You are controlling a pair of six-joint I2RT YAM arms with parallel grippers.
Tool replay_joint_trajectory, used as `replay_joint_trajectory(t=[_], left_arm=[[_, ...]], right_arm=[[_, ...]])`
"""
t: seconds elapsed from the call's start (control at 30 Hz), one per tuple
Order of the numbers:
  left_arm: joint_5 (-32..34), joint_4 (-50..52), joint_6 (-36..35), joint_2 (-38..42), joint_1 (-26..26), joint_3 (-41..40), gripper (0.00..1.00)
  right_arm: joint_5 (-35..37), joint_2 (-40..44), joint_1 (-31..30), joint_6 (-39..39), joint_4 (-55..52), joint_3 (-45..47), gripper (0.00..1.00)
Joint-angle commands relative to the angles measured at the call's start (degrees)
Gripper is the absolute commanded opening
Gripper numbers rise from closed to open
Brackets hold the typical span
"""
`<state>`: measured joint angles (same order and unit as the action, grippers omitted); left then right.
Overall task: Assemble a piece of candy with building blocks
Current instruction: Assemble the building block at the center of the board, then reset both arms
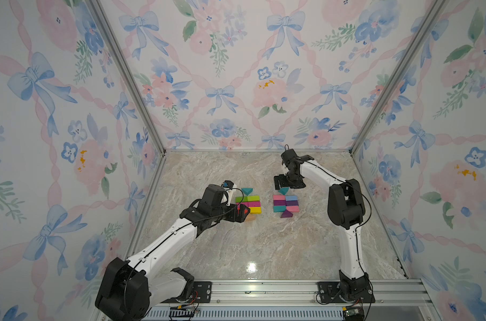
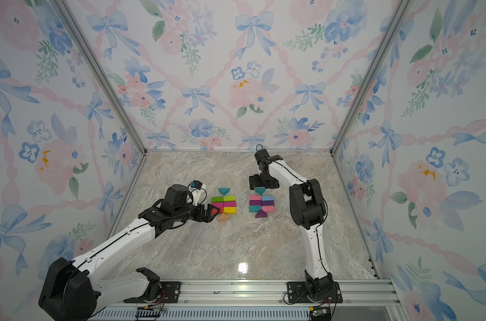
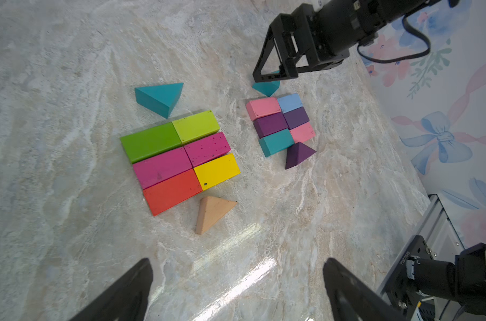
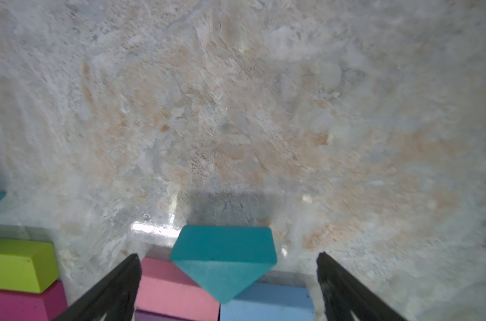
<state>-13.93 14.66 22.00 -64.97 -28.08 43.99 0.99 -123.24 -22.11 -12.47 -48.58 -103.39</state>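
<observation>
Straddling small teal matte triangular wedge block [image 4: 222, 244] at far end of pink-and-blue block cluster [image 1: 285, 203], right gripper [image 4: 227, 255] gapes wide, empty; left gripper [image 3: 237, 261] likewise. Likely light, rigid, smooth: pinch its flat sides.

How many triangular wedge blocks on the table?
4. One teal wedge and tan wooden wedge flank the left block group; the other teal wedge, at the right gripper, and purple wedge flank the right group.

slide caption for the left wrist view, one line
Right pincer open at the teal wedge capping one block candy; the other candy lies beside it.
</observation>
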Motion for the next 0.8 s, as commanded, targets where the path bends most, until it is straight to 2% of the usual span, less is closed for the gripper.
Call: replay_joint_trajectory(t=[0.0,0.17,0.23,0.4,0.5,0.57,0.63,0.7,0.77], left_arm=[[9.7,-1.1,-4.5,5.4,0.4,3.6,0.98],[25.8,-3.4,-5.4,10.7,0.7,2.2,0.98],[26.7,-7.2,-8.2,11.1,1.3,0.1,0.98],[35.3,-20.8,-9.3,8.1,2.9,-6.0,0.98],[40.3,-27.2,-6.0,5.0,5.3,-9.5,0.98],[45.7,-27.8,-4.4,2.3,6.4,-10.1,0.98],[51.1,-29.7,-6.1,-0.5,7.2,-11.0,0.98],[56.8,-33.7,-8.1,-2.6,7.8,-12.7,0.98],[58.1,-40.8,-10.0,-3.2,8.0,-15.9,0.98]], right_arm=[[5.6,15.6,-1.5,4.9,4.1,9.0,0.99],[4.6,41.1,-0.5,6.5,19.3,33.8,0.99],[5.0,50.1,0.6,7.6,25.4,43.8,0.99],[7.8,71.1,8.6,6.5,49.2,71.5,0.99],[2.4,78.4,14.9,10.6,69.2,87.0,0.99],[2.1,78.1,18.1,12.2,77.1,92.5,0.99],[-2.0,73.3,22.4,9.7,80.5,93.4,0.99],[-4.5,65.4,23.2,8.6,87.7,93.4,0.99],[-5.4,57.1,23.3,8.1,97.7,93.5,0.99]])
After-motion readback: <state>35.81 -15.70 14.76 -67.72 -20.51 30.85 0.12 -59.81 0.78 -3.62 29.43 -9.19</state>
